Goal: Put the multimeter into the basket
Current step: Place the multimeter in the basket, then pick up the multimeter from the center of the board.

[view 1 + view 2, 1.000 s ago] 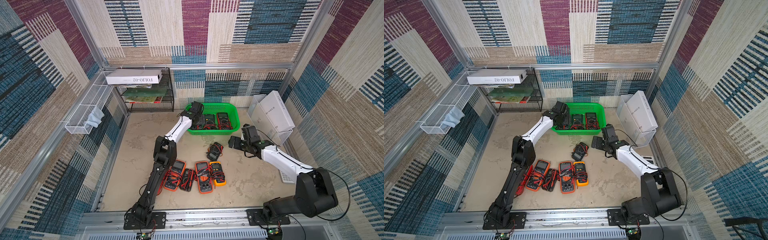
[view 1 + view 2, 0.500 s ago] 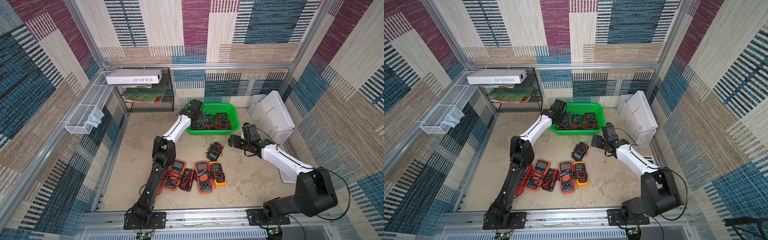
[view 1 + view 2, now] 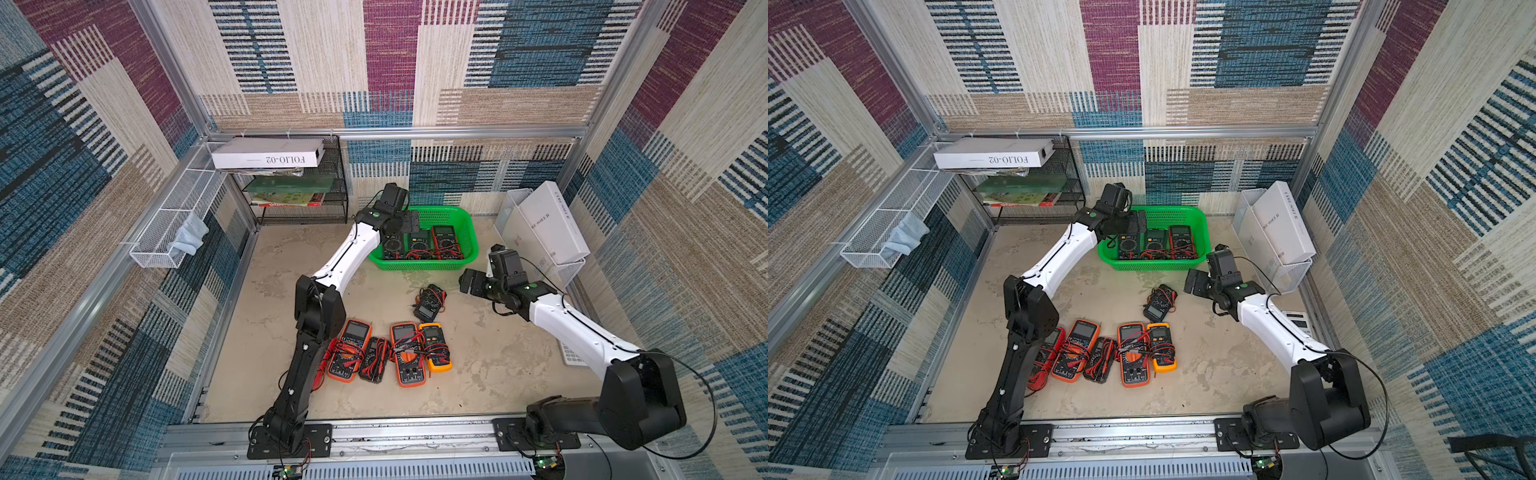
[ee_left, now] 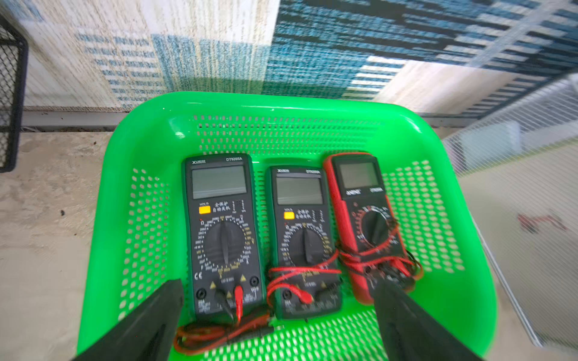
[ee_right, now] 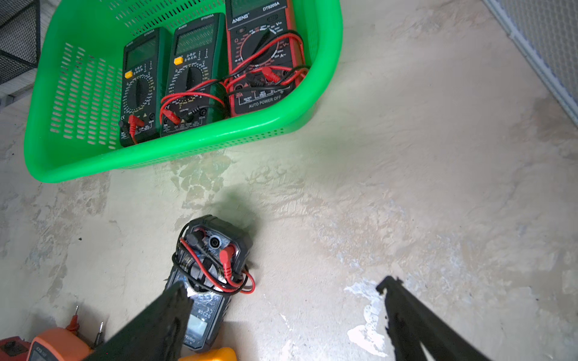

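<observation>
Three dark handheld multimeters (image 4: 300,237) lie side by side in the bright green perforated plastic basket (image 4: 281,103), left pincer (image 4: 276,290) spread empty above them. Right pincer (image 5: 284,284), also spread, hovers near a small black lead-wrapped multimeter (image 5: 209,272) on the surface (image 5: 406,187), probably next.

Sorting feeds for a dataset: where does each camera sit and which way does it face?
Top views: high above the arms' bases, looking down on the table, basket, left arm, right arm.
Left wrist: above the basket, looking into it; open left hand shows.
Right wrist: over the table, facing the basket; open right hand shows.
Shared: both wrist views show the basket's three multimeters.
</observation>
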